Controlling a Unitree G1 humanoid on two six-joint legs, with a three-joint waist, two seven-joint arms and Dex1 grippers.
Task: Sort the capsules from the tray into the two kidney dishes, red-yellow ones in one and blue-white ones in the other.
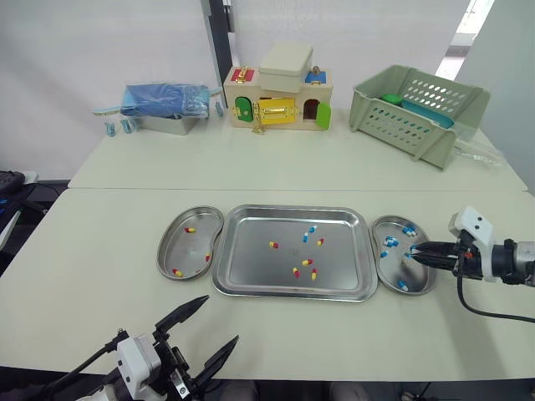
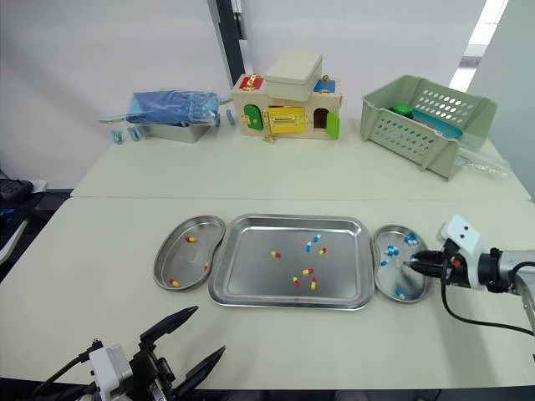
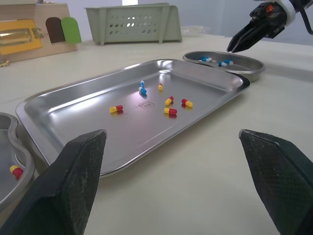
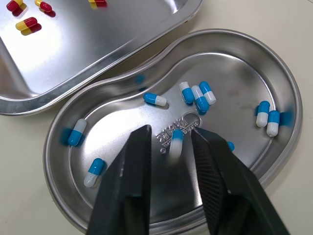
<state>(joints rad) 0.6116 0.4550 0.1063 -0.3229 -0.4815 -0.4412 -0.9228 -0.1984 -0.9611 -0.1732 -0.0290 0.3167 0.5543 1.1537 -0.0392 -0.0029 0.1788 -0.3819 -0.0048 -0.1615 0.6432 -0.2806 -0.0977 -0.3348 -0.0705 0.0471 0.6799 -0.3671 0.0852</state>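
Note:
The steel tray (image 1: 251,276) lies mid-table with several red-yellow capsules (image 1: 296,271) and two blue-white capsules (image 1: 310,229). The left kidney dish (image 1: 196,225) holds a few red-yellow ones. The right kidney dish (image 4: 274,88) holds several blue-white ones. My right gripper (image 4: 171,133) hangs low over that dish, its jaws a little apart. A blue-white capsule (image 4: 175,143) shows in the gap, narrower than it. My left gripper (image 1: 221,318) is wide open near the table's front edge, in front of the tray, with nothing in it.
At the back of the table stand a green slotted basket (image 1: 418,109), a wooden toy house (image 1: 280,96) and a blue bag on a metal box (image 1: 163,102). A black cable (image 1: 493,313) trails from the right wrist.

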